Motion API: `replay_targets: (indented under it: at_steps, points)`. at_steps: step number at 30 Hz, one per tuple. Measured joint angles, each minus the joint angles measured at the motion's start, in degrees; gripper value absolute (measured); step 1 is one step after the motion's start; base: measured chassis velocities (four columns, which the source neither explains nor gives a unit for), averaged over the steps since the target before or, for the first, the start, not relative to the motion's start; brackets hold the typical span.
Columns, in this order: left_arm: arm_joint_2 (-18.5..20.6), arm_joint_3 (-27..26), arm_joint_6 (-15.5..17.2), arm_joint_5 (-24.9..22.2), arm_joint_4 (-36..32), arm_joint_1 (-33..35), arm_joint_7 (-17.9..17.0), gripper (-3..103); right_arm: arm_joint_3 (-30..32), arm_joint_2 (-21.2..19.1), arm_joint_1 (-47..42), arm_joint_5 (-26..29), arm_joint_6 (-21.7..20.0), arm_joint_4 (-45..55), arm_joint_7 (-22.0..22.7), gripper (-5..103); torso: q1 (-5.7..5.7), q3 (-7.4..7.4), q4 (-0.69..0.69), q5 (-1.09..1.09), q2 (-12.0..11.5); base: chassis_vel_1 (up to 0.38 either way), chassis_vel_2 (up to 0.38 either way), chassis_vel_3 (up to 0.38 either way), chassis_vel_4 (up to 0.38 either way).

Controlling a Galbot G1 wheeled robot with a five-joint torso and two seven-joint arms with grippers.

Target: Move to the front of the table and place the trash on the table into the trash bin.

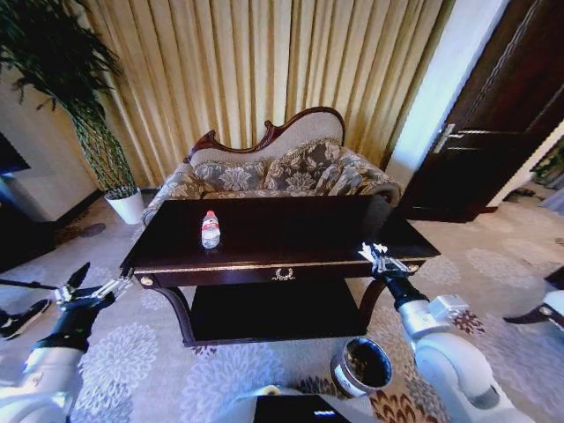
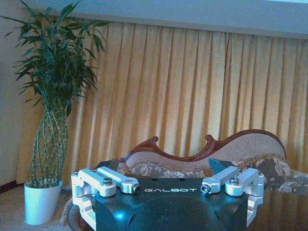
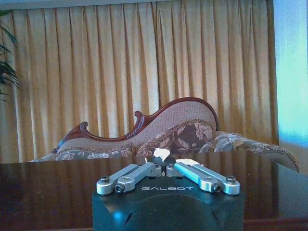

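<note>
The dark glossy table [image 1: 300, 229] stands straight ahead, its gold emblem facing me. On its left half stands some of the trash I can see, a small clear bottle [image 1: 210, 229] with a red cap and label. The trash bin [image 1: 361, 366], dark with a pale rim, sits on the carpet below the table's front right corner. My left gripper [image 1: 104, 276] [image 2: 166, 166] hangs open off the table's front left corner, holding nothing. At the front right corner, above the tabletop [image 3: 48, 183], my right gripper [image 1: 375, 250] [image 3: 162, 156] is shut.
A patterned sofa [image 1: 282, 172] stands close behind the table, with gold curtains beyond. A tall plant in a white pot [image 1: 128, 207] is at the back left, and a dark door [image 1: 493, 132] at the right. Patterned carpet lies open around the table's front.
</note>
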Motion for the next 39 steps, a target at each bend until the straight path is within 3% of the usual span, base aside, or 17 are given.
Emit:
replay_targets:
  at_steps: [7, 16, 19, 25, 29, 34, 39]
  points:
    - [-0.37, 0.15, 0.04, 0.17, -0.04, 0.04, -0.03, 100, -1.25, 0.47, 0.64, -1.14, -0.01, -1.7, 0.02, 0, -0.02, -0.01, -0.01, -0.01, 0.01, 0.159, -0.159, -0.149, 0.138]
    - [-0.82, 0.34, 1.16, 0.31, -0.07, -0.74, -0.07, 100, -4.42, 0.5, 4.78, -3.62, -2.16, -21.64, -1.06, 0, 0.01, 0.01, -0.01, 0.01, -0.02, 0.029, -0.033, -0.037, 0.036]
    - [-1.75, 0.04, 1.32, 0.44, -0.12, 0.0, -0.21, 100, -6.24, -0.63, 6.18, -5.38, -2.16, -32.42, -1.01, 0, 0.04, 0.02, -0.01, 0.01, -0.03, -0.012, 0.012, 0.017, -0.016]
    - [-2.15, -0.06, 1.32, 1.58, -0.13, 0.15, -0.27, 100, -8.82, -0.58, 9.42, -8.54, -1.14, -42.75, -0.87, 0, 0.01, 0.0, -0.02, 0.0, -0.01, 0.0, 0.0, 0.0, 0.0]
    - [-2.17, -0.15, 1.42, 1.44, -0.14, 0.13, -0.38, 100, -12.65, 1.7, 15.54, -10.76, -0.17, -56.73, -0.25, 0, -0.02, -0.01, -0.01, -0.02, 0.01, 0.0, 0.0, 0.0, 0.0]
    - [-2.04, 0.14, 1.48, 1.4, -0.15, -0.32, -0.41, 100, -14.43, 4.18, 19.48, -15.19, 3.12, -66.07, -0.79, 0, -0.01, 0.0, -0.01, 0.01, 0.0, 0.0, 0.0, 0.0, 0.0]
    - [-2.02, 0.42, 1.58, 1.4, -0.15, -0.6, -0.37, 100, -15.11, 6.25, 21.23, -16.53, 3.88, -70.21, -0.9, 0, -0.02, -0.01, 0.0, 0.0, 0.0, 0.0, 0.0, 0.0, 0.0]
